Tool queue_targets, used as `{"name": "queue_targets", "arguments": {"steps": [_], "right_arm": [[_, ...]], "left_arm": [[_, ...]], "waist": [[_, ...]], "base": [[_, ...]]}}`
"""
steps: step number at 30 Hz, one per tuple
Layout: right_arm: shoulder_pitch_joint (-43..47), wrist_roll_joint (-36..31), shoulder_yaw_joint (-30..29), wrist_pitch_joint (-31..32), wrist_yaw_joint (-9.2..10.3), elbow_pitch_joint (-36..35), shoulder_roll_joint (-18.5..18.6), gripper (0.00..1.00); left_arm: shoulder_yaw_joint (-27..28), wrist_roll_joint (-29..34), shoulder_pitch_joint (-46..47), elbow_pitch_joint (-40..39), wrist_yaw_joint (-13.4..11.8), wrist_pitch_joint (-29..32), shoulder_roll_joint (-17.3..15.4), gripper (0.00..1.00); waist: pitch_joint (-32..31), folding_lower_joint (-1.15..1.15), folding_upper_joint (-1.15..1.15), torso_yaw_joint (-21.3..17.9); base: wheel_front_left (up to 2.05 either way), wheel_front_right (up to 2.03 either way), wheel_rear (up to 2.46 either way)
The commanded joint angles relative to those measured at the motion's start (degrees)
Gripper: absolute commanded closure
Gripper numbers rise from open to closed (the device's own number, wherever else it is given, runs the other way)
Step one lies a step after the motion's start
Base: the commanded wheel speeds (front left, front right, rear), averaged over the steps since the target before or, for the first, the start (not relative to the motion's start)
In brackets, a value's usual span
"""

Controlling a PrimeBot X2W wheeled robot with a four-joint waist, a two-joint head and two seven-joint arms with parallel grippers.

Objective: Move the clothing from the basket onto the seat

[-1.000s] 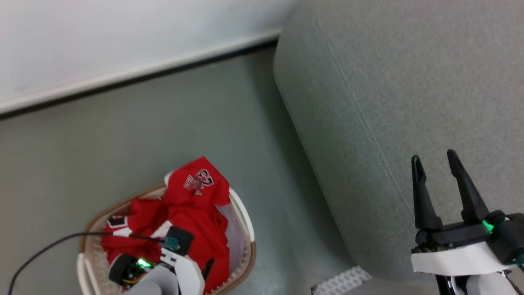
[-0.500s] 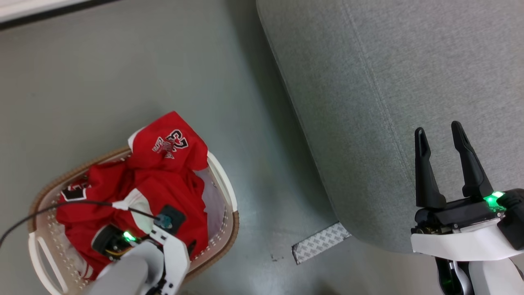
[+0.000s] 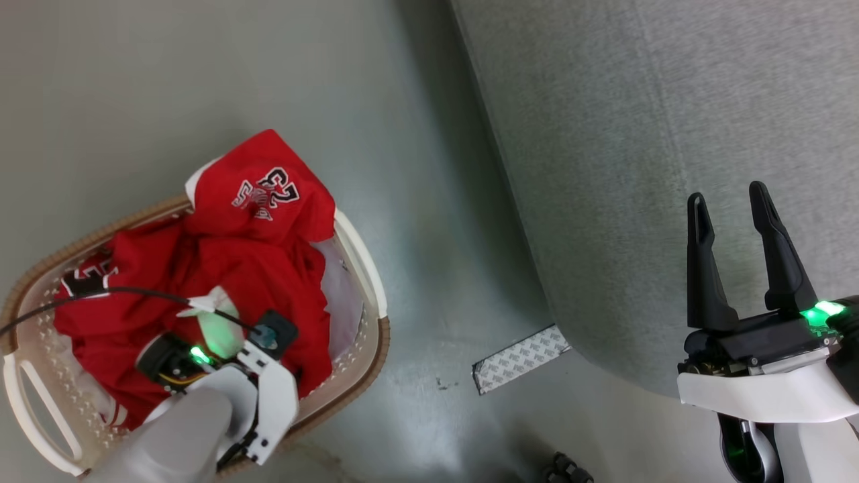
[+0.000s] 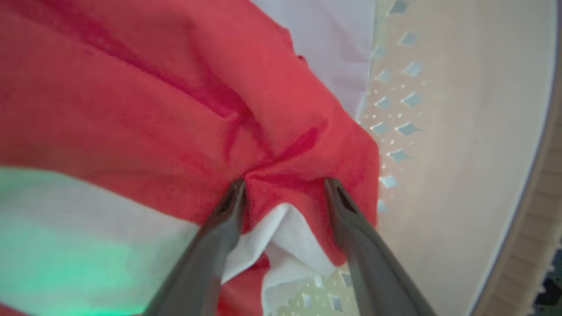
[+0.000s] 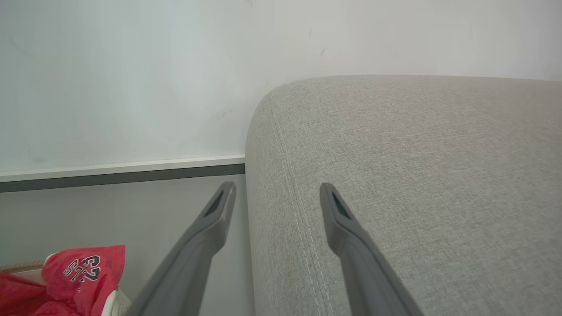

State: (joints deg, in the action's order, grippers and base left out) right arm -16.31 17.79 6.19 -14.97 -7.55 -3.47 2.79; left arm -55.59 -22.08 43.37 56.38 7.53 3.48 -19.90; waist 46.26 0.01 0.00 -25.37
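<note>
- Two dark fingers of the left claw (image 4: 285,184) stand apart, their tips pressed down into the clothing (image 4: 153,109); a fold of red and white fabric bunches up between them, and the fingers have not closed on it.
- The left wrist view shows a pale cloth (image 4: 333,39) under the red fabric, against the holed white wall of the basket (image 4: 439,131).
- In the head view the left arm reaches down into the basket (image 3: 376,349), with a black cable (image 3: 40,315) trailing across the clothes.
- The clothing (image 3: 221,268) fills the basket in a heap. One red fold with a black-and-white number (image 3: 268,191) drapes over the far rim.
- The basket sits on the grey floor (image 3: 201,80), apart from the seat (image 3: 637,134).
- A patterned strip (image 3: 520,359) lies on the floor beside the seat's near corner.
- The right claw (image 3: 728,201) hangs over the seat's near edge, fingers spread wide with nothing between them.
- Along those fingers, the right wrist view shows the seat's (image 5: 417,175) stitched seam, a white wall (image 5: 131,87) and a dark baseboard (image 5: 123,173).
</note>
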Motion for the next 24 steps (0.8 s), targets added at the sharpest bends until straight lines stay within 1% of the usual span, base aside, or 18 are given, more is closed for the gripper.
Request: {"name": "queue_targets", "arguments": {"steps": [1,5,6,8,10,11,17,20,22,24], "right_arm": [[-0.6,-0.2,-0.2,-0.1,0.12,-0.2,0.0,0.0],[-0.6,-0.7,-0.7,-0.1,0.12,0.2,0.0,0.0],[-0.6,-1.2,-1.1,-0.1,0.12,0.7,0.0,0.0],[-0.6,-1.4,-1.2,-0.1,0.12,0.9,0.0,0.0],[0.1,-2.2,-1.8,-0.1,0.12,1.6,0.0,0.0],[0.1,-2.2,-1.8,-0.1,0.12,1.6,0.0,0.0],[2.1,-3.9,-2.6,-0.1,0.12,3.3,0.1,0.0],[3.6,-5.0,-3.1,-0.1,0.12,4.4,0.1,0.0],[4.9,-5.6,-3.5,-0.1,0.12,5.0,0.1,0.0],[6.0,-6.3,-4.0,-0.1,0.12,5.4,0.1,0.0]], "left_arm": [[-1.4,-1.6,0.8,-0.1,-0.1,-0.5,-0.2,1.0],[-2.8,-3.9,1.5,-0.3,-0.1,-2.3,-0.1,1.0],[-2.9,-5.8,1.7,-0.2,-0.1,-3.9,0.5,1.0],[-2.7,-6.6,1.7,0.0,-0.1,-4.8,0.8,1.0],[-2.4,-8.5,1.2,0.2,-0.1,-8.0,2.0,1.0],[-2.4,-8.5,1.2,0.2,-0.1,-8.0,2.0,1.0],[-3.2,-10.5,-1.4,-0.1,-0.1,-13.6,4.2,1.0],[-2.6,-11.6,-2.7,-0.6,-0.2,-15.8,5.4,1.0],[-1.7,-12.7,-4.1,-1.2,-0.5,-17.0,6.4,1.0],[-0.6,-13.5,-5.2,-2.4,-1.5,-17.8,7.1,1.0]], "waist": [[0.6,-0.01,0.0,0.4],[0.3,-0.01,0.0,1.1],[-0.8,-0.01,0.0,1.9],[-1.5,-0.01,0.0,2.3],[-4.8,-0.01,0.0,3.9],[-4.8,-0.01,0.0,3.9],[-13.4,-0.01,0.0,7.3],[-18.4,-0.01,0.0,9.3],[-21.8,-0.01,0.0,10.7],[-25.1,-0.01,0.0,12.2]], "base": [[0.0,0.0,0.0],[0.0,0.0,0.0],[0.0,0.0,0.0],[0.0,0.0,0.0],[0.0,0.0,0.0],[0.0,0.0,0.0],[0.0,0.0,0.0],[0.0,0.0,0.0],[0.0,0.0,0.0],[0.0,0.0,0.0]]}}
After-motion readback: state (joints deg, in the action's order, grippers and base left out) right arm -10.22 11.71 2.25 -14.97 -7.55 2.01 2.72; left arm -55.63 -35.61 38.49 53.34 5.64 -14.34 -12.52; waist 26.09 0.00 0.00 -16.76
